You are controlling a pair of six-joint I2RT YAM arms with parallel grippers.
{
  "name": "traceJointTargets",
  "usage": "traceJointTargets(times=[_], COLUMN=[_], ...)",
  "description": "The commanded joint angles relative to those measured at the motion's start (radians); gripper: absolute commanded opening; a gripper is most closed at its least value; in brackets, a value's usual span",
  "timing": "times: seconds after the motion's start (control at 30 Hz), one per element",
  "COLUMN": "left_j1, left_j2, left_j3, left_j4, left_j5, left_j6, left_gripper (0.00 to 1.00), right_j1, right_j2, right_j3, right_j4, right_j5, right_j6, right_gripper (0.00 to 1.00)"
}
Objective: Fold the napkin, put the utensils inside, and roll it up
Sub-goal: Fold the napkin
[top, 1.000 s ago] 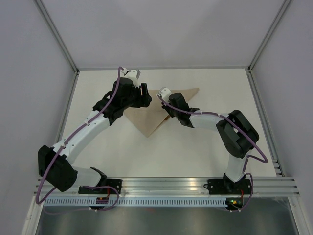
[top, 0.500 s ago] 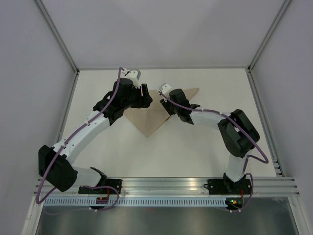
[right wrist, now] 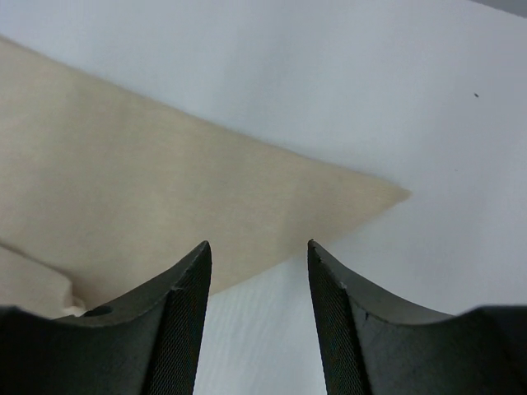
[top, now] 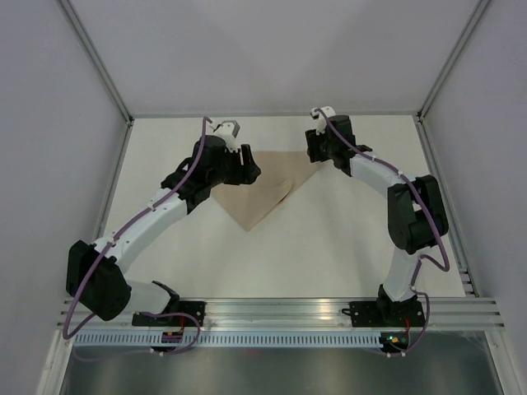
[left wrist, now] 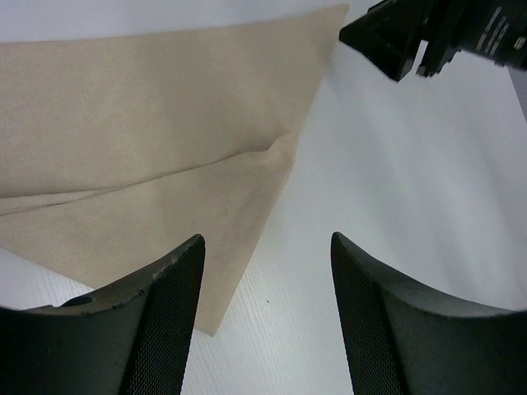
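Right gripper (right wrist: 257, 248) moved off mid napkin (top: 262, 191) to its far right tip, jaws apart, holding nothing. Left gripper (left wrist: 265, 240) over the napkin's edge, also spread, empty.

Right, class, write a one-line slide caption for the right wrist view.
Open right tool poised over the tapering corner of the tan napkin on the white table.

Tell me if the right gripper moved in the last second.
Yes: the right gripper crossed the napkin from middle to right corner, nearer the back wall.
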Motion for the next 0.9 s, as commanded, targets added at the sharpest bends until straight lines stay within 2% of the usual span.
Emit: traceJointTargets(times=[0.0, 0.17, 0.6, 0.87], left_j1=[0.003, 0.003, 0.003, 0.003], left_j2=[0.025, 0.049, 0.072, 0.066], left_j3=[-0.025, -0.06, -0.123, -0.169], left_j4=[0.091, 0.148, 0.208, 0.234], left_j5=[0.05, 0.073, 0.096, 0.099], left_j6=[-0.054, -0.067, -0.074, -0.08], left_gripper=[0.67, 0.67, 0.67, 0.67], right_j1=[-0.102, -0.216, -0.303, -0.332], right_j2=[0.062, 0.161, 0.333, 0.41], right_j3=[0.07, 0.147, 0.282, 0.298], right_j4=[-0.1, -0.151, -0.171, -0.123], right_j5=[-0.097, -0.174, -0.293, -0.35], right_j6=[0.122, 0.191, 0.379, 0.473], right_gripper=[0.57, 0.58, 0.61, 0.62])
